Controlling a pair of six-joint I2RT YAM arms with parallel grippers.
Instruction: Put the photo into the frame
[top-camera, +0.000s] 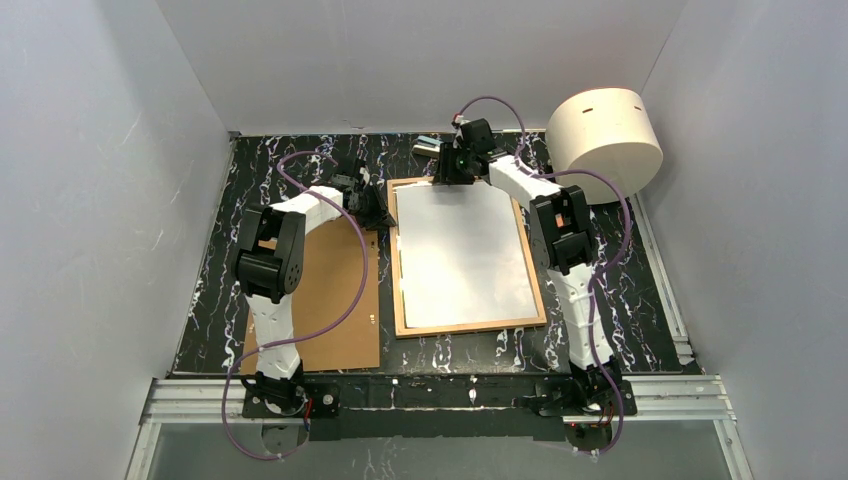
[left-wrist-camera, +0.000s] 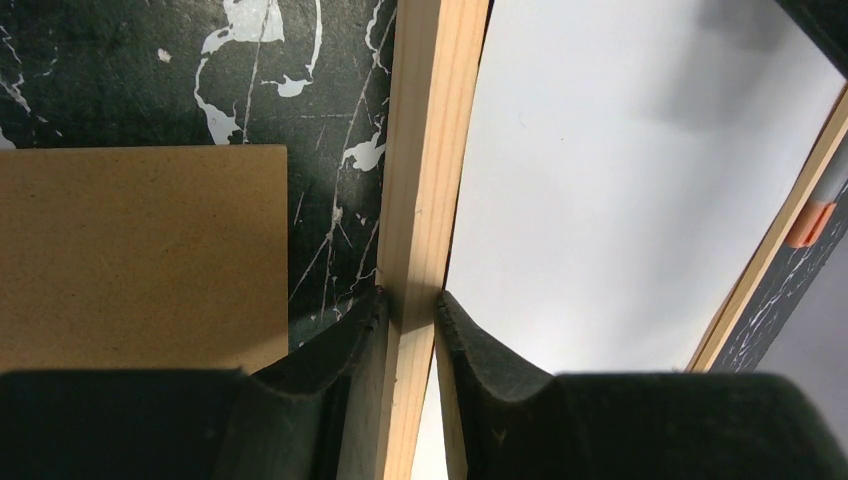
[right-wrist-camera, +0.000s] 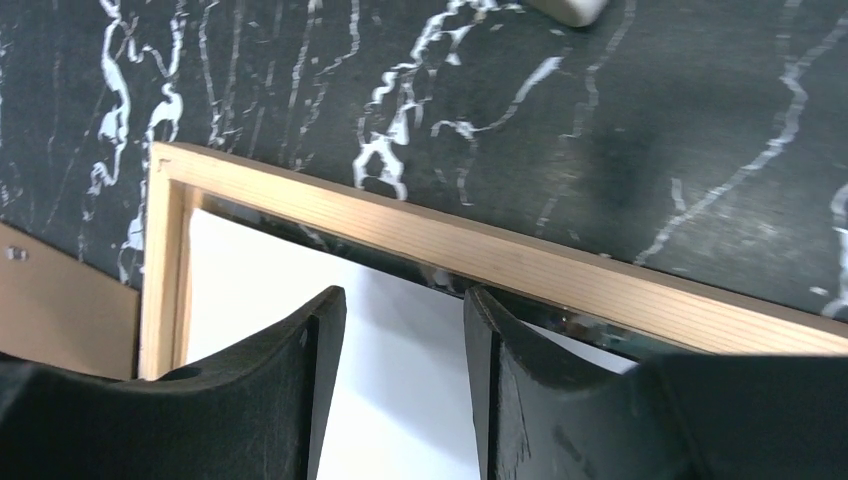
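Photo (top-camera: 465, 250) lies white-back-up inside frame (top-camera: 470, 327), left gripper (left-wrist-camera: 412, 300) clamped on the 9 o'clock rail, right gripper (right-wrist-camera: 405, 300) parted and empty at 12 o'clock; best to press the far edge flat, gently.

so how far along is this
Done: the photo lies white back up inside the frame. In hand: the left gripper pinches the frame's left rail; the right gripper hangs open over the photo's far edge. Left: the cardboard backing board lies beside it, unfitted.
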